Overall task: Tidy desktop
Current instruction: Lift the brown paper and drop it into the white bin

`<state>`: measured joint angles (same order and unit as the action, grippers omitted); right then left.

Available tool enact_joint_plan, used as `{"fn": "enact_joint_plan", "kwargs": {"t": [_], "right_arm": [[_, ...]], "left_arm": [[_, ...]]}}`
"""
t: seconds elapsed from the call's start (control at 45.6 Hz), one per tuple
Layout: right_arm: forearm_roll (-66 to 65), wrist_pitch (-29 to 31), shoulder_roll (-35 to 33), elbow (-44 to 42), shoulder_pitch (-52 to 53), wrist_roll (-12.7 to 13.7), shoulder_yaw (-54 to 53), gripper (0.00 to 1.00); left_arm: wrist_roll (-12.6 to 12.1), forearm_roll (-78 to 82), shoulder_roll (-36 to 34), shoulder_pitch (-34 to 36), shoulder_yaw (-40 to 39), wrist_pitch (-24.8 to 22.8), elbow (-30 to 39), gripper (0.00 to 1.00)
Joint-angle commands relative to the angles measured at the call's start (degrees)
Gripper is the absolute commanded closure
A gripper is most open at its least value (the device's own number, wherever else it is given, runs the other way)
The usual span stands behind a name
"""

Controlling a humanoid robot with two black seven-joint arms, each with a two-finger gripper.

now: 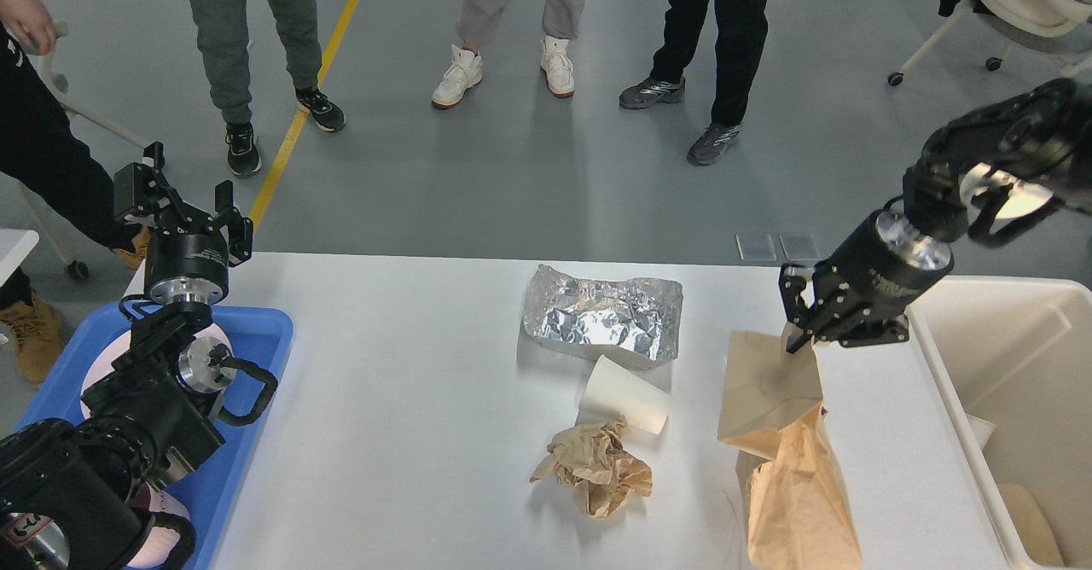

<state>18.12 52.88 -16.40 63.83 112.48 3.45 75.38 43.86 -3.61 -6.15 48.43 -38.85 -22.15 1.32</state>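
On the white desktop (409, 399) lie a crumpled foil tray (604, 316), a tipped white paper cup (623, 395) and a crumpled brown paper wad (595, 468). A large brown paper bag (781, 442) hangs lifted above the desktop's right side, with my right gripper (809, 331) shut on its top edge. My left gripper (183, 203) is raised over the far left corner, open and holding nothing.
A blue tray (256, 340) sits at the left edge beneath my left arm. A cream-white bin (1007, 357) stands beside the table's right edge. Several people stand on the floor beyond the table, and a wheeled chair (1024, 7) is at far right.
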Motion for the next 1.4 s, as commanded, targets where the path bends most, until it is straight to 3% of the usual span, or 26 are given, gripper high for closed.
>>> {"fn": "enact_joint_plan", "kwargs": {"t": [0.0,0.263,0.57,0.855,1.206,1.381], "right_arm": [[-1.34,2.12,-1.35,-0.55,6.87,-0.02,0.03,1.0],[-1.95,2.12,-2.94,-3.88,13.65,-0.02,0.12,1.0],[-3.53,0.82,-5.22,-8.01,12.42,-0.02,0.2,1.0],[-5.12,-15.17,-13.92,-16.54,-2.69,0.07,2.84,1.0],[-4.15,-40.74,-23.32,-21.81,-24.83,-0.02,-2.77,1.0],[-4.24,-44.53,-24.21,-29.19,-38.36,-0.02,-9.63,1.0]], "left_arm": [[0.0,0.01,0.0,0.0,0.0,0.0,0.0,0.04],[0.08,0.01,0.0,0.0,0.0,0.0,0.0,0.04],[0.0,0.01,0.0,0.0,0.0,0.0,0.0,0.04],[0.0,0.01,0.0,0.0,0.0,0.0,0.0,0.04],[0.0,0.01,0.0,0.0,0.0,0.0,0.0,0.04],[0.0,0.01,0.0,0.0,0.0,0.0,0.0,0.04]]}}
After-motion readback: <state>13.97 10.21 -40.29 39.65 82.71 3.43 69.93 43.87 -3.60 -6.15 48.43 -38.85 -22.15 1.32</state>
